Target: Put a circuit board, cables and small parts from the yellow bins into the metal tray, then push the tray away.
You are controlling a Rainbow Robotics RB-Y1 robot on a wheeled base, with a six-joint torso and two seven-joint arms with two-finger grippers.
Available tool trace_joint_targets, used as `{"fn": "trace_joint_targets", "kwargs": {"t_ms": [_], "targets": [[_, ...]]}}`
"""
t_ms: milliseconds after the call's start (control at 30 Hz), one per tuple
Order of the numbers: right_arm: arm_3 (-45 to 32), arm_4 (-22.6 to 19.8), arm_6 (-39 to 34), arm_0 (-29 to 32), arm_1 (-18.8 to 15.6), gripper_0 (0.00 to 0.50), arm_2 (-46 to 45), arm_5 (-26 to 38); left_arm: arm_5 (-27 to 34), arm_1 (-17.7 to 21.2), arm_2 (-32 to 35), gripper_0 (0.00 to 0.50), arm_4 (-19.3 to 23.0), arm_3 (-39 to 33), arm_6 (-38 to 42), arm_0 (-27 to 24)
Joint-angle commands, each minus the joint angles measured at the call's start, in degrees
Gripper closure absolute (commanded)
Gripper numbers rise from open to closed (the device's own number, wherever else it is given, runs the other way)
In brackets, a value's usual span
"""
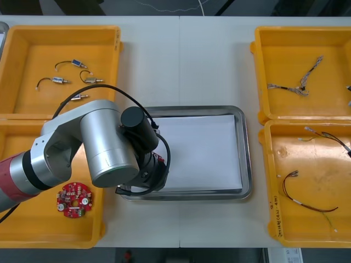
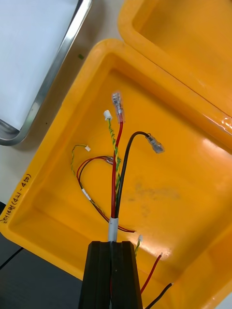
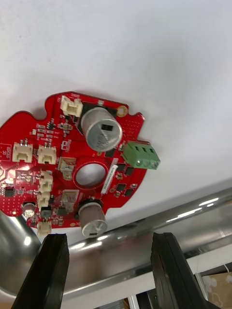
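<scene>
A round red circuit board (image 3: 72, 164) lies flat on the white inside of the metal tray (image 3: 145, 227), close to its rim. My left gripper (image 3: 110, 241) stands open just off the board, both fingers off the same edge and touching nothing. In the front view my left arm (image 1: 104, 148) covers the front left corner of the tray (image 1: 247, 159). My right gripper (image 2: 113, 246) is shut on a red and black cable (image 2: 116, 193) with a white band. The cable's plug ends reach out over the near right yellow bin (image 2: 183, 183).
A second circuit board (image 1: 74, 200) lies in the near left bin. Small metal parts (image 1: 60, 80) sit in the far left bin, and thin cables (image 1: 296, 87) in the far right one. A red and black cable (image 2: 92, 169) rests on the bin floor under the held cable.
</scene>
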Motion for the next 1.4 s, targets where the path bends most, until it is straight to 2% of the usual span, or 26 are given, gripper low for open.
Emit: {"fn": "trace_joint_targets", "kwargs": {"t_ms": [33, 367, 567, 700, 867, 1067, 1267, 1400], "targets": [[-1.71, -0.93, 1.19, -4.58, -2.88, 0.489, 3.73, 0.23, 1.69, -0.07, 0.05, 0.000, -0.65, -4.34, 6.21, -2.30], [-4.17, -2.25, 1.28, -13.46, -2.96, 0.488, 11.81, -0.52, 9.95, 0.02, 7.34, 0.000, 0.31, -8.29, 6.30, -2.04], [-4.52, -2.25, 1.01, -20.40, -2.96, 0.490, 20.25, -1.75, 12.94, 0.55, 14.64, 0.000, 1.37, -9.61, 5.60, -0.10], [-4.08, -1.64, 1.45, -24.18, -2.96, 0.487, 27.28, -4.74, 16.45, 1.34, 19.38, 0.000, 2.33, -10.23, 4.89, 0.60], [-3.73, 1.53, 2.07, -28.75, -1.73, 0.488, 36.69, -8.34, 18.21, 2.22, 25.01, 0.000, 3.21, -10.23, 3.84, 1.83], [-2.76, 9.44, 3.83, -33.06, 2.57, 0.487, 47.32, -9.39, 19.31, 3.27, 32.83, 0.000, 4.09, -10.23, -0.47, 4.73], [0.14, 16.82, 5.50, -33.85, 5.91, 0.492, 54.70, -13.35, 19.31, 4.68, 38.63, 0.000, 4.27, -10.23, -1.87, 6.66], [3.48, 18.84, 6.64, -34.11, 7.32, 0.500, 58.31, -16.43, 19.31, 6.00, 40.65, 0.000, 4.27, -10.23, -2.58, 7.45]]}}
